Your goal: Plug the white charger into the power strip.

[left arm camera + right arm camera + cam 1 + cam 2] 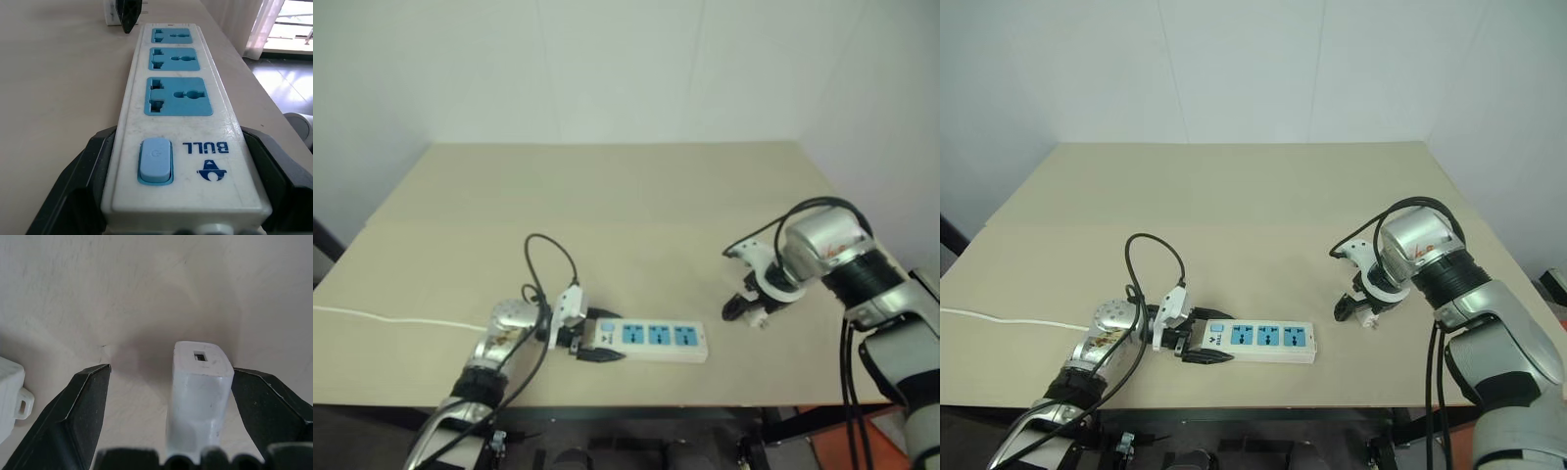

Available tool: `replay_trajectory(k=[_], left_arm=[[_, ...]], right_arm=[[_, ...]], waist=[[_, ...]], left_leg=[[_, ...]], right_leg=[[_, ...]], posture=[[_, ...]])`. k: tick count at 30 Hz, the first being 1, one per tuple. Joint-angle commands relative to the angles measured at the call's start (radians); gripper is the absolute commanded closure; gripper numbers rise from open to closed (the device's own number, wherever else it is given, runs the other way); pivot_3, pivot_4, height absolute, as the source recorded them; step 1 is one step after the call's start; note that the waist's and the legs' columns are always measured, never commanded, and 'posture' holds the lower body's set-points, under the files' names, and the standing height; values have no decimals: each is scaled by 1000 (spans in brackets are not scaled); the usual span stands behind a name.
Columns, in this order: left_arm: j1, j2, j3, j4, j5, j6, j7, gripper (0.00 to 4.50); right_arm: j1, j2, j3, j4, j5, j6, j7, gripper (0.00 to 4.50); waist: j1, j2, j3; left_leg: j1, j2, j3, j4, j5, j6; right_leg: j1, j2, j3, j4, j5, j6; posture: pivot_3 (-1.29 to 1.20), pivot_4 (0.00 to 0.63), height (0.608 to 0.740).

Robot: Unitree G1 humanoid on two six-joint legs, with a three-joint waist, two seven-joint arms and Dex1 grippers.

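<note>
Left gripper (1197,350) clamps the switch end of the strip; right gripper (751,311) hangs over the charger with its jaws apart.

The left arm lies low over the near edge of the beige wooden table (636,196), its gripper pointing sideways, and its two black fingers (73,196) press on both long sides of the long white power strip with three blue socket faces (656,338). The strip lies flat, near the front edge, with a blue switch and the word BULL at the held end. The right arm bends steeply down; the small white cube-like charger with rounded edges (200,382) stands between its open fingers, close to one of them; whether they touch I cannot tell. Charger and strip are apart. A thin white cord (391,318) runs off to the left.
</note>
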Motion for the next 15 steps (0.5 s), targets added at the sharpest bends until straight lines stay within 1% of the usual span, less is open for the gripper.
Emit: replay_trajectory(k=[1, 3, 10, 13, 15], left_arm=[[12, -21, -12, 39, 10, -35, 38, 1198], [14, -24, -14, 78, 17, -71, 40, 1198], [1, -16, -30, 193, 35, -148, 1, 1198], [-17, -17, -37, 240, 48, -180, -1, 1198], [-27, -19, -39, 262, 51, -197, -2, 1198]], right_arm=[[-13, 15, 3, 12, -39, -31, 33, 0], [-12, 21, 3, 12, -55, -31, 49, 0], [4, 29, 10, -11, -87, -21, 89, 0], [8, 34, 12, -24, -92, -17, 100, 587], [10, 34, 15, -39, -94, -15, 109, 1240]], waist=[[0, 0, 0], [0, 1, -1], [-2, 9, -6], [-3, 12, -7], [-3, 13, -8]], left_leg=[[0, 0, 0, 0, 0, 0], [1, 0, 0, 1, 0, 0], [7, 0, 0, 0, 0, 0], [9, 0, 0, -1, 0, 0], [10, 0, 0, -1, 0, 0]], right_leg=[[1, 0, 0, 0, 0, 0], [1, 0, 0, 0, 0, 1], [6, 1, 1, 0, -2, 4], [9, 1, 1, -1, -4, 7], [10, 1, 1, -1, -4, 7]], posture=[[0, 150, 740], [0, 150, 740], [0, 150, 740], [0, 150, 740], [0, 150, 740]])
